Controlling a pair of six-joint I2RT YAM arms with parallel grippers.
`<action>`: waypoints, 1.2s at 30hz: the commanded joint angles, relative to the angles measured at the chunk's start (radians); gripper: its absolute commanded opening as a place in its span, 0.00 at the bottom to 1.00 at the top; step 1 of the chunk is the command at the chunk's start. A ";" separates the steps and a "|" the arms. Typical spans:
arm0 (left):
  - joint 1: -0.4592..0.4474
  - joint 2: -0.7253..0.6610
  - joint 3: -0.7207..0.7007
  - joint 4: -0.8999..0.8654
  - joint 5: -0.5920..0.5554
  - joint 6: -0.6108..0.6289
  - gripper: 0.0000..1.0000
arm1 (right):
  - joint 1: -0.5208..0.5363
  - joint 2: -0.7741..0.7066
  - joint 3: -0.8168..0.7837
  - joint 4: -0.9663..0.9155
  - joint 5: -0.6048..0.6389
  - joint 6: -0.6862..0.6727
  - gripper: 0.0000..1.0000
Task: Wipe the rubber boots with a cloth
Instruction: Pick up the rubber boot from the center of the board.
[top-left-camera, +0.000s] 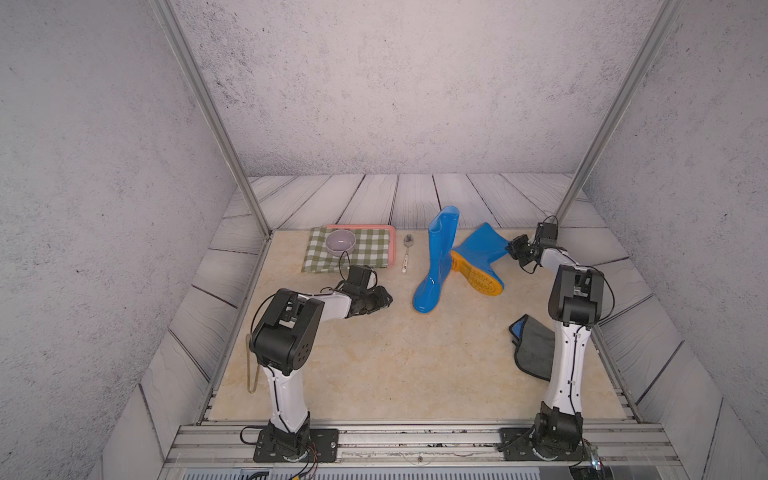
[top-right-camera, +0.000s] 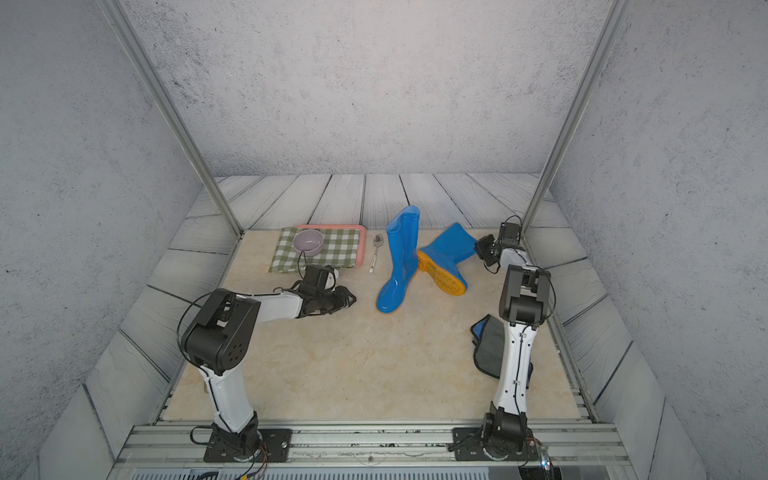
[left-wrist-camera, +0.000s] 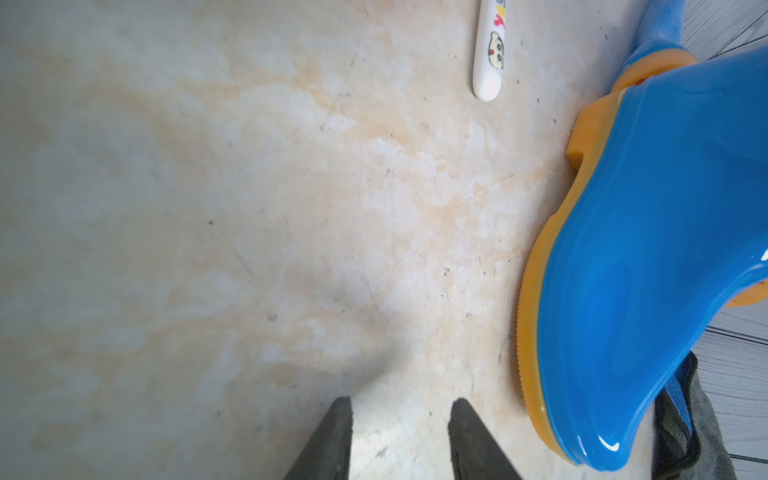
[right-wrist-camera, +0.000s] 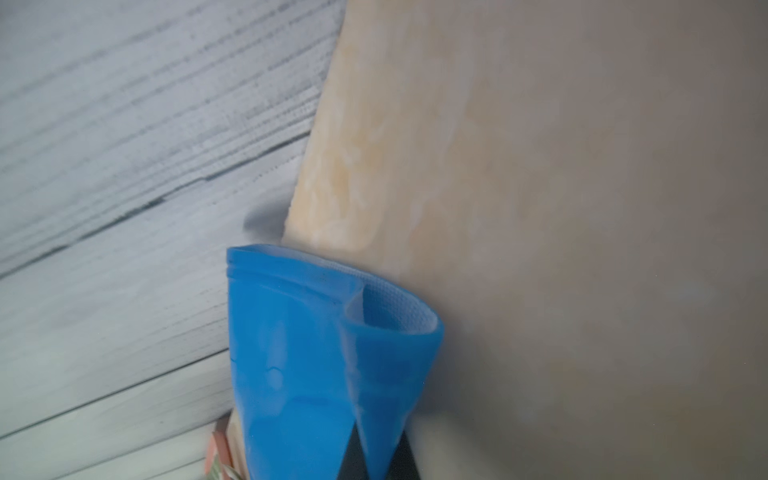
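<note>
The upright boot (top-left-camera: 437, 253) stands on the worktop (top-left-camera: 374, 365), and the fallen boot (top-left-camera: 478, 253) lies on its side just beside it, yellow sole toward the upright one and shaft pointing at the right arm. The right hand (top-left-camera: 512, 248) is clamped on the fallen boot's shaft rim. The left hand (left-wrist-camera: 401, 419) hovers empty near the upright boot's toe, fingers partly apart. The cloth (top-left-camera: 534, 347) lies on the worktop, partly under the right arm
</note>
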 joint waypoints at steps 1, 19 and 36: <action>0.008 0.012 -0.030 -0.025 -0.006 -0.001 0.43 | 0.008 -0.137 -0.042 -0.085 0.053 -0.114 0.00; -0.021 -0.175 -0.139 -0.038 -0.056 -0.002 0.43 | 0.142 -0.708 -0.221 -0.292 0.184 -0.499 0.00; -0.039 -0.405 -0.278 -0.080 -0.103 0.015 0.43 | 0.148 -1.208 -0.525 -0.428 -0.097 -0.665 0.00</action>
